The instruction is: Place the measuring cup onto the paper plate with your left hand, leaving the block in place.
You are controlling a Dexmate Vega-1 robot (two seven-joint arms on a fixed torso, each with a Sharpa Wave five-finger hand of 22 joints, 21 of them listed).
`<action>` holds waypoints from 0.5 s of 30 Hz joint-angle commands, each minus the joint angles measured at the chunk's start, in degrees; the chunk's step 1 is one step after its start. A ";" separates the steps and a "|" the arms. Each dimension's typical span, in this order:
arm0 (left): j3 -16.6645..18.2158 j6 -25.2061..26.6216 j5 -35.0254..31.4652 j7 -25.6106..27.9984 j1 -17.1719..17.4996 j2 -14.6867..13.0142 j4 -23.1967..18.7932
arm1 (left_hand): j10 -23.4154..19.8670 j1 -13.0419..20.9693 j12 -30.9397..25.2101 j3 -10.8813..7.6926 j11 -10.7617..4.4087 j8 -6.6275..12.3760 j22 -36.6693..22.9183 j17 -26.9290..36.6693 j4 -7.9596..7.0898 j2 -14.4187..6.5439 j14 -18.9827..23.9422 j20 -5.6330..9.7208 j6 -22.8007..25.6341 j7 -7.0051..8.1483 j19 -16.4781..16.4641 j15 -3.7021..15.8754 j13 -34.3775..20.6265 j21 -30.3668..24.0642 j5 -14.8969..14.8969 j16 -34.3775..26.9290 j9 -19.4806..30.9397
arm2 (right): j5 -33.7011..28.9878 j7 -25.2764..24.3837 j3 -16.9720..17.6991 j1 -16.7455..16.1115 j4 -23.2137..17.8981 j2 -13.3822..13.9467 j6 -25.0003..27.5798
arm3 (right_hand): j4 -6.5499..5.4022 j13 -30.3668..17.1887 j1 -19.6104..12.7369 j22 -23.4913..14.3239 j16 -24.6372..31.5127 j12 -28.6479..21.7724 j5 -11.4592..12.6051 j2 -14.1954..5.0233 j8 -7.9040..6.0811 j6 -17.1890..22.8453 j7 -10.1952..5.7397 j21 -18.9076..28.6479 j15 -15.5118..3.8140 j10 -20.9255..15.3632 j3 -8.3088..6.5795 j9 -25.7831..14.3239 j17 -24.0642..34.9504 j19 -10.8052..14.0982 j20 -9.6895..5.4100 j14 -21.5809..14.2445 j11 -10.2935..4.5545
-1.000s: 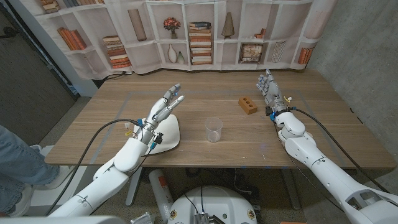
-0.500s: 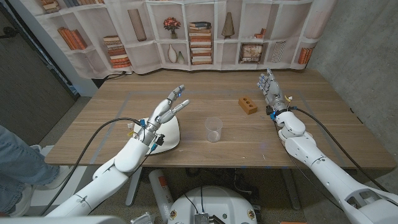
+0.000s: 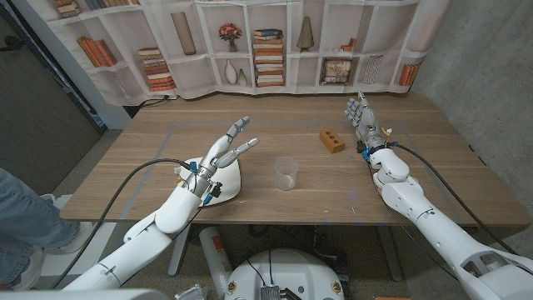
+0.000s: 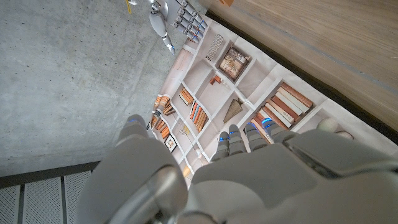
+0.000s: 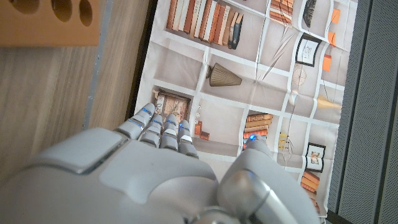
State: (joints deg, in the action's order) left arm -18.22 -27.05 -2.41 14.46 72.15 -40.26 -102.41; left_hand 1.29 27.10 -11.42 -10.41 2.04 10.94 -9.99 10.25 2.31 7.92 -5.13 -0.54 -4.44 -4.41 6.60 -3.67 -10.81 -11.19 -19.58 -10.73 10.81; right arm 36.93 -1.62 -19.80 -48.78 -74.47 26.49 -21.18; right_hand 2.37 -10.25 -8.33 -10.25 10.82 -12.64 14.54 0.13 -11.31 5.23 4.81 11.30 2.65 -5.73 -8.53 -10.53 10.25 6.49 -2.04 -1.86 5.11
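Near the middle of the wooden table point(image 3: 333, 187) stands the clear measuring cup point(image 3: 286, 173), upright and touched by nothing. At about nine o'clock from it lies the white paper plate point(image 3: 226, 181), near the table's front edge and partly covered by the left arm. Over the plate, the left hand point(image 3: 223, 151) is raised with its fingers spread and stretched forward and to the right, past the cup; it holds nothing and is clear of the cup. The left wrist view shows the back of this hand point(image 4: 205, 180) with the fingertips reaching toward the bookshelf backdrop point(image 4: 224, 81).

At about one o'clock from the cup, apart from it, the orange wooden block point(image 3: 331, 140) lies on the table with holes in its top face. Just beyond the block, at about one to two o'clock from it, the right hand point(image 3: 362, 119) stands upright with its fingers extended and apart, gripping nothing. In the right wrist view the same block point(image 5: 50, 22) lies beyond the back of the right hand point(image 5: 155, 174), not touching it.
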 commanded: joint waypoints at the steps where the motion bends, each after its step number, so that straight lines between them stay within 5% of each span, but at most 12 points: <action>1: 0.17 2.85 -2.64 1.69 1.19 -0.80 -2.47 | 0.67 0.45 0.13 0.18 0.24 -0.39 -0.26 0.32 0.49 0.72 -0.46 -0.42 -1.52 -0.22 0.27 -0.47 -0.20 0.06 -0.64 0.22 0.13 | 0.29 0.32 0.00 0.40 0.41 -0.31 -0.19 | 0.22 -0.34 -0.63 -0.27 0.09 0.02 0.02 0.00 -0.05 0.32 -0.37 0.24 0.49 -0.43 0.07 -0.24 0.34 0.30 -0.32 -0.41 -0.06; 9: 0.48 5.40 -5.17 3.09 2.66 -1.69 -4.90 | 1.76 1.30 0.33 0.71 0.88 -0.57 -0.27 0.35 1.11 1.09 -1.08 -1.04 -3.44 -0.74 0.29 -1.20 -0.25 0.01 -0.91 0.28 0.21 | 0.36 0.51 -0.03 0.36 0.42 -0.32 -0.25 | 0.26 -0.34 -0.66 -0.27 0.05 0.04 -0.03 -0.02 -0.07 0.42 -0.38 0.23 0.42 -0.46 0.11 -0.24 0.34 0.29 -0.30 -0.39 -0.04; 15: 0.44 6.31 -5.84 4.16 3.29 -1.59 -5.52 | 2.24 2.04 0.21 1.23 1.54 -0.16 -0.31 0.37 1.64 1.27 -0.99 -3.80 -3.57 0.14 -0.33 -1.85 -0.30 -0.28 -1.13 0.07 0.26 | 0.40 0.45 -0.01 0.33 0.30 -0.36 -0.27 | 0.29 -0.34 -0.68 -0.27 0.05 0.08 -0.06 -0.04 -0.06 0.41 -0.48 0.23 0.42 -0.43 0.13 -0.24 0.34 0.29 -0.30 -0.42 -0.05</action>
State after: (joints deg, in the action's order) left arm -17.92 -23.02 -6.12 16.77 74.08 -41.49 -106.02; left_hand 3.15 28.30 -11.19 -9.31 3.28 10.36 -9.99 10.55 3.41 9.12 -6.26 -2.88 -7.80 -4.91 6.59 -4.80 -10.80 -11.19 -20.45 -10.73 10.81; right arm 37.15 -1.21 -19.82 -48.47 -74.08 26.25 -21.40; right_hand 2.53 -10.25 -8.33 -10.25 10.82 -12.64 14.54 0.13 -11.31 5.43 4.60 11.30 2.87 -5.74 -8.37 -10.52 10.25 6.49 -2.04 -2.07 5.13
